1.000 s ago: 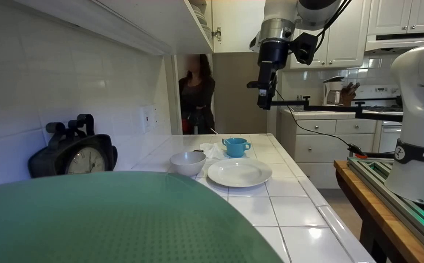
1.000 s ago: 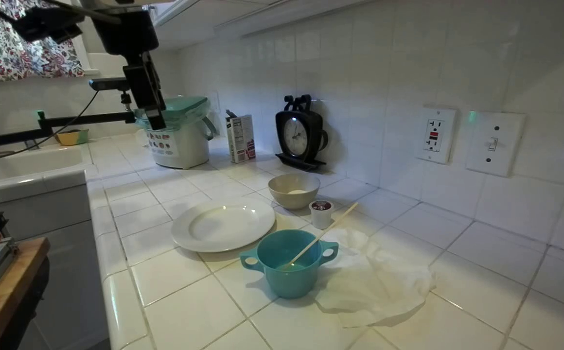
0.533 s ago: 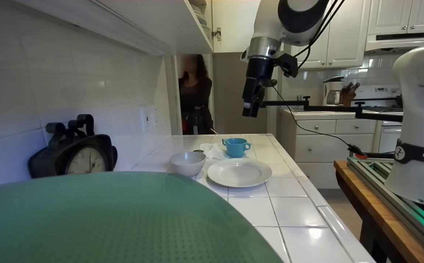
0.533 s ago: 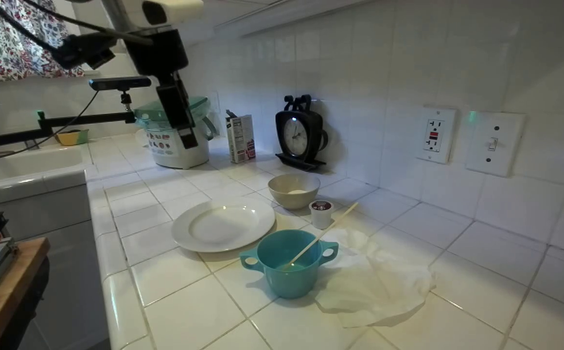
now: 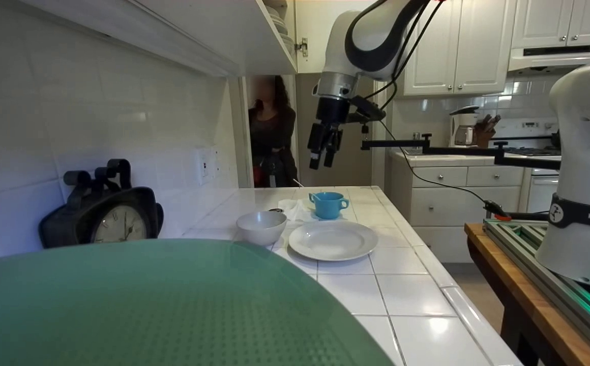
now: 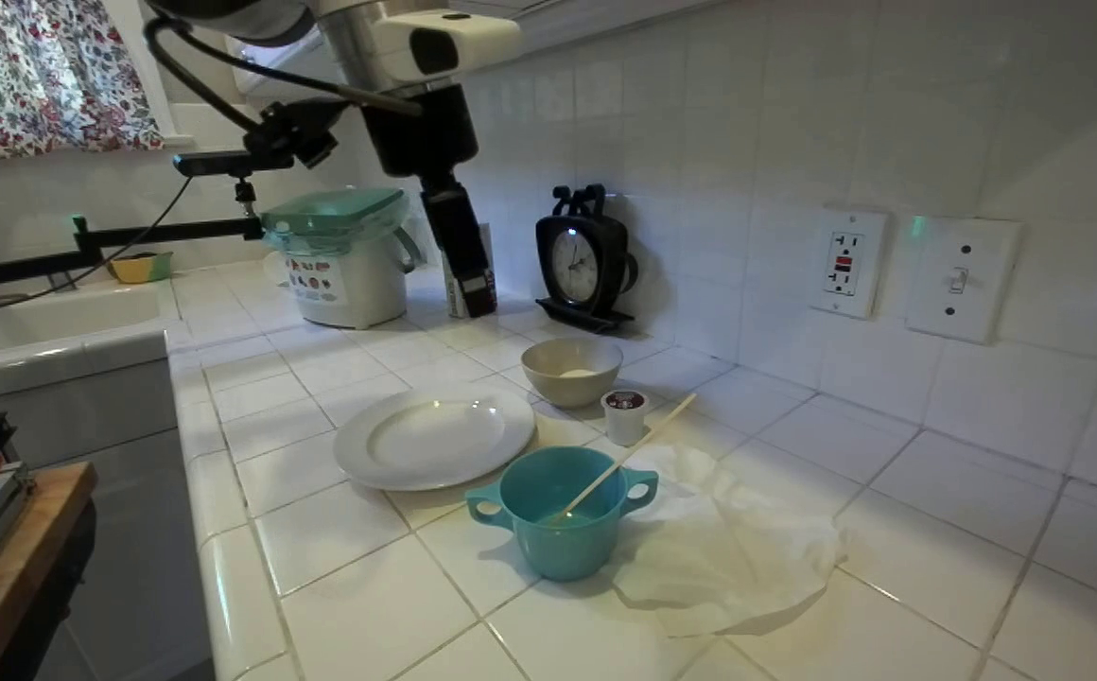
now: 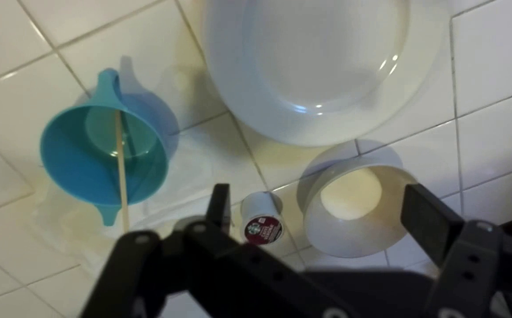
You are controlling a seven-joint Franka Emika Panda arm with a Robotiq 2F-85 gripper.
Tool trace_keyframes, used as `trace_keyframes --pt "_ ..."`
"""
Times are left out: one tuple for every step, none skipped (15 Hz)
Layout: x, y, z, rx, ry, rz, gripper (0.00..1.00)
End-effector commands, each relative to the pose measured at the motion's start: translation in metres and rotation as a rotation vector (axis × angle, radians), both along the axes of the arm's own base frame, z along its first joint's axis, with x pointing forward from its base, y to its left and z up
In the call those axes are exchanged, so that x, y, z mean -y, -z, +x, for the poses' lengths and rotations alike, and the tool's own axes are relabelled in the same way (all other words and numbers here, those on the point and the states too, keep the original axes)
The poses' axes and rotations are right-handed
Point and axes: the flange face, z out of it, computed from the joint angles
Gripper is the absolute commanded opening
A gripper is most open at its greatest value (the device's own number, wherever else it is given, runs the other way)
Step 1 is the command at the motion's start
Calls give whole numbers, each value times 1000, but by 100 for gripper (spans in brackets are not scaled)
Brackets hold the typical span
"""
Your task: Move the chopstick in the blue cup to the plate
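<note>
The pale chopstick point(image 6: 632, 454) leans in the blue cup point(image 6: 563, 549), its upper end past the rim. In the wrist view the chopstick point(image 7: 122, 172) crosses the inside of the cup point(image 7: 75, 172) at the left. The white plate point(image 6: 435, 440) lies flat beside the cup; it also shows at the top of the wrist view point(image 7: 322, 57). My gripper point(image 5: 321, 161) is open and empty, high above the counter. In an exterior view it is pointing down at a tilt point(image 6: 479, 301). In the wrist view the fingers spread over the pod and bowl point(image 7: 318, 194).
A pale bowl point(image 6: 572, 374) and a small coffee pod point(image 6: 625, 418) stand near the cup and plate. A crumpled tissue point(image 6: 728, 558) lies beside the cup. A black clock point(image 6: 582, 265) stands by the wall. A lidded bin point(image 6: 345, 265) and a camera arm point(image 6: 170, 230) are farther back.
The arm has moved lower and across, toward the wall side, nearer the bowl. It has turned, and its two spread fingers now show apart. The cup, chopstick and plate have not moved.
</note>
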Motion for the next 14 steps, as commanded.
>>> trace_keyframes --pt "18 14 31 -5 -20 -57 100" --pt "24 19 37 -3 -20 -75 100" --pt "31 24 45 -5 -25 -92 100" --pt "38 30 51 -4 -27 -111 100" --pt "45 35 57 -4 -27 -125 100" --pt "52 40 62 -3 -24 -137 100" --pt "59 44 68 2 -19 -148 100" --pt "64 46 72 3 -15 -156 100" --pt "70 49 77 6 -11 -163 100" --pt "75 49 80 6 -4 -167 100" --pt "79 51 83 3 3 -171 100" --pt "83 52 85 2 8 -175 100" --pt "86 53 87 3 16 -179 100" --pt "89 53 89 5 20 -181 100"
